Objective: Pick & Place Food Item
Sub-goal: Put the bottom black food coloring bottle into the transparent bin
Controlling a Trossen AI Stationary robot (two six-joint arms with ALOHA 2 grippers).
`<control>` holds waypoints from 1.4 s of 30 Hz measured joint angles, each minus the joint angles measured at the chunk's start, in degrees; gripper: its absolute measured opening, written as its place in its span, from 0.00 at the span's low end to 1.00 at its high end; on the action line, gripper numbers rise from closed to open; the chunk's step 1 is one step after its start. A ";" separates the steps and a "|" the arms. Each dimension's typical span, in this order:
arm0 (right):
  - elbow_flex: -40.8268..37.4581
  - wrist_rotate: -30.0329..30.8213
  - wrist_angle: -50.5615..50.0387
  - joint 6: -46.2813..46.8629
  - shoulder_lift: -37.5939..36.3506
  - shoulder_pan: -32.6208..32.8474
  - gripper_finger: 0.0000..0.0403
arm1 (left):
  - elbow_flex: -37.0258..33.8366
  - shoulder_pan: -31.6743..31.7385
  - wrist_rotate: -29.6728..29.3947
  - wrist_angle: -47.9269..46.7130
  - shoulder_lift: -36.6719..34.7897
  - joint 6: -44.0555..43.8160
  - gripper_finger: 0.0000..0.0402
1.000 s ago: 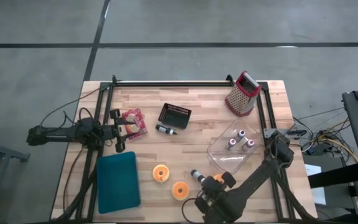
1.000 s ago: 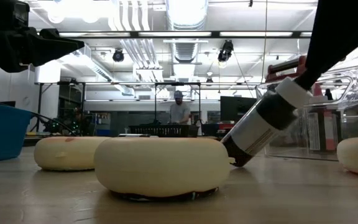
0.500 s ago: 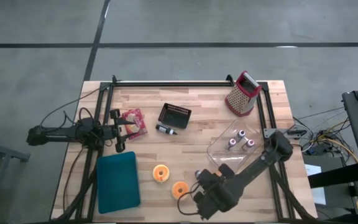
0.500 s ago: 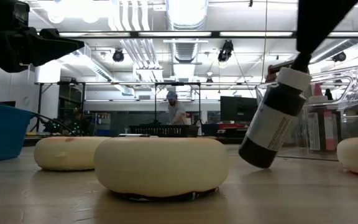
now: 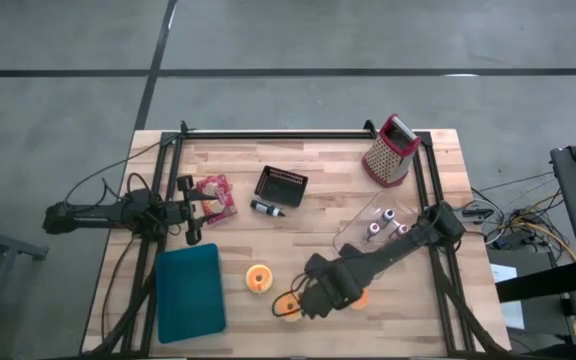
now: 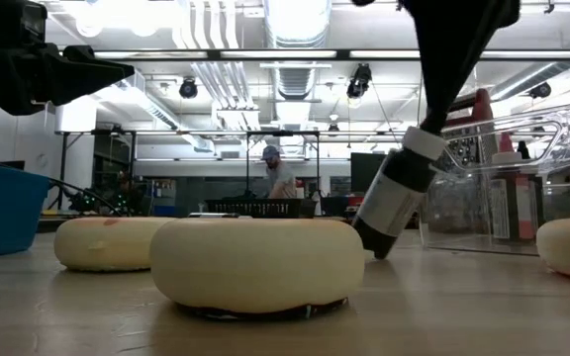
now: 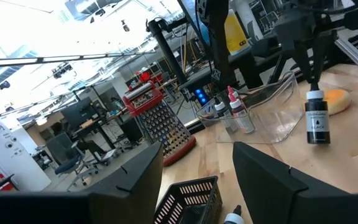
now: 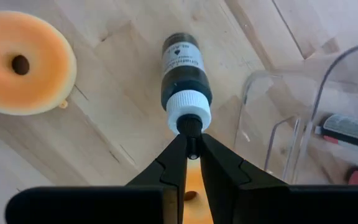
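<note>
— Since a second ago the right gripper (image 8: 191, 148) swung its dark bottle (image 8: 184, 68) toward the donuts (image 5: 258, 279).
— Pinched by the nozzle, white cap. Clear container (image 5: 353, 238) holds three small bottles (image 5: 386, 228). Left gripper (image 5: 190, 208) spread, near the snack packet (image 5: 215, 196).

Grey concrete floor (image 5: 68, 60), ceiling strip lights (image 6: 295, 54), possibly office chairs (image 7: 67, 152)

Counts on the worktop (image 5: 438, 300) — 3 orange donuts (image 5: 259, 279), one partly hidden under the arm. 5 small bottles: 3 in the clear container (image 5: 353, 245), 1 dark bottle (image 6: 394, 193) hanging tilted, 1 lying by the black basket (image 5: 281, 185). Singles — 1 grater (image 5: 388, 152), 1 teal tray (image 5: 189, 292), 1 snack packet (image 5: 215, 196).
</note>
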 joint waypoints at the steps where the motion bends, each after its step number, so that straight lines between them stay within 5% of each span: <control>1: -0.02 -0.40 -0.02 -0.72 0.00 -0.32 0.09 | 0.01 -0.01 0.00 0.00 0.00 0.00 0.50; 22: -0.03 0.85 -0.07 -4.83 -3.08 -2.05 0.09 | 0.01 0.00 0.00 0.00 0.00 0.00 0.50; 28: -0.04 9.97 0.64 -3.24 -4.59 -0.26 0.09 | 0.01 -0.01 0.00 0.00 0.00 0.00 0.50; 42: -7.57 43.71 0.16 27.66 -4.79 16.66 0.10 | 0.00 0.00 0.00 0.00 0.00 0.00 0.50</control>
